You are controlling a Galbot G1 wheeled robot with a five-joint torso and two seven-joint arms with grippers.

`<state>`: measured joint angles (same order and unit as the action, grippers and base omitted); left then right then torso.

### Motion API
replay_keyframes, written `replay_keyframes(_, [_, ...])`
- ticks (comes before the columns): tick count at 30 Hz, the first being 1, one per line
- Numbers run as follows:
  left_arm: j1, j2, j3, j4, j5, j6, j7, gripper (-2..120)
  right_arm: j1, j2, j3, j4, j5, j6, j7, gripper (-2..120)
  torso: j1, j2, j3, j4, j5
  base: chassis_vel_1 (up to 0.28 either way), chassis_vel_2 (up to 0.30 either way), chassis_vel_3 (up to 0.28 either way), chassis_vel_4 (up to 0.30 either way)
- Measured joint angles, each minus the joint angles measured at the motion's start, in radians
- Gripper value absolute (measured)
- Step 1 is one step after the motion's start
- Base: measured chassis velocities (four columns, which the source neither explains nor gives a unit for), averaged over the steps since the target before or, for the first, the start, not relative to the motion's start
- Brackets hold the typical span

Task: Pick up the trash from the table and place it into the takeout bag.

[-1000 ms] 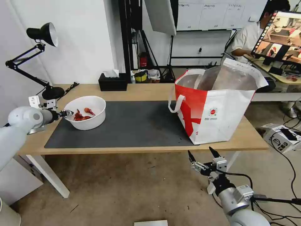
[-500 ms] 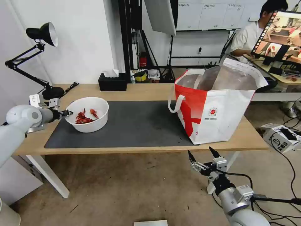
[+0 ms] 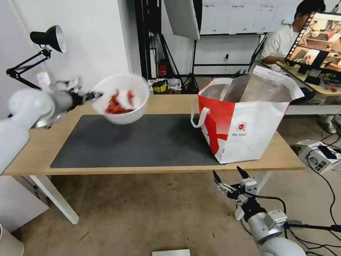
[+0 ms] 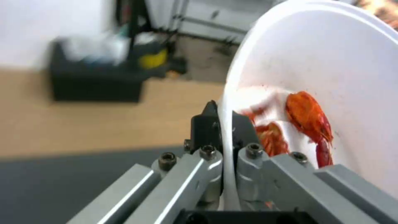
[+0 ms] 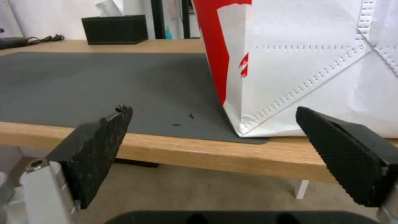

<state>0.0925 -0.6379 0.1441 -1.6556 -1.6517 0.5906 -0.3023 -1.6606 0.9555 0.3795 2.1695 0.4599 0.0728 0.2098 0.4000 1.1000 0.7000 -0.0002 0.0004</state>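
**Left claw holding the bowl of red shells above the tabletop**

Head view: the left claw (image 3: pixel 95 95) grips the rim of the white bowl (image 3: pixel 122 106), which is clear of the dark grey mat (image 3: pixel 142 145) and above its far left part. The bowl is tilted, its opening turned toward the camera, with the red shells (image 3: pixel 115 105) lying inside. The takeout bag (image 3: pixel 245 124), white and red with a silver foil lining, stands upright and open on the right end of the tabletop (image 3: pixel 170 103), well apart from the bowl; its near left corner rests on the mat. A black desk lamp (image 3: pixel 48 37) stands at the tabletop's far left.

Left wrist view: the two fingers (image 4: pixel 203 124) are clenched on the bowl's thin wall, one outside and one inside, next to the red shells. A black tissue box (image 4: pixel 93 82) sits behind on the wood.

Right wrist view: the right claw (image 5: pixel 213 146) is released, jaws spread wide, held in front of the tabletop's front edge and facing the bag's lower corner.
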Motion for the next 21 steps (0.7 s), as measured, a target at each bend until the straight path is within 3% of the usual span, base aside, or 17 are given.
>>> replay_keyframes(4, [-0.100,-0.039,0.056,-0.020,-0.035,-0.002,-0.021,0,0.000,0.000,0.000,0.000,0.000,0.000,0.000,100,0.000,0.000,0.000,-0.0001,-0.0002,0.000,0.000,0.000,0.000])
replay_keyframes(6, [-0.194,-0.101,0.109,-0.026,-0.057,-0.003,-0.037,0,0.000,0.000,0.000,0.000,0.000,0.000,0.000,100,0.000,0.000,0.000,0.0003,-0.0001,0.000,0.000,0.000,0.000])
replay_keyframes(7, [-0.194,-0.101,0.109,-0.026,-0.057,-0.003,-0.037,0,0.000,0.000,0.000,0.000,0.000,0.000,0.000,100,0.000,0.000,0.000,0.0003,-0.0001,0.000,0.000,0.000,0.000])
replay_keyframes(10, [-0.283,-0.208,0.168,-0.002,-0.067,-0.012,-0.056,0,0.000,0.000,0.000,0.000,0.000,0.000,0.000,100,0.000,0.000,0.000,-0.0001,0.0001,0.000,0.000,0.000,0.000])
replay_keyframes(21, [-0.346,-0.405,0.240,0.106,-0.058,-0.042,-0.065,0,0.000,0.000,0.000,0.000,0.000,0.000,0.000,100,0.000,0.000,0.000,0.0001,-0.0002,0.000,0.000,0.000,0.000])
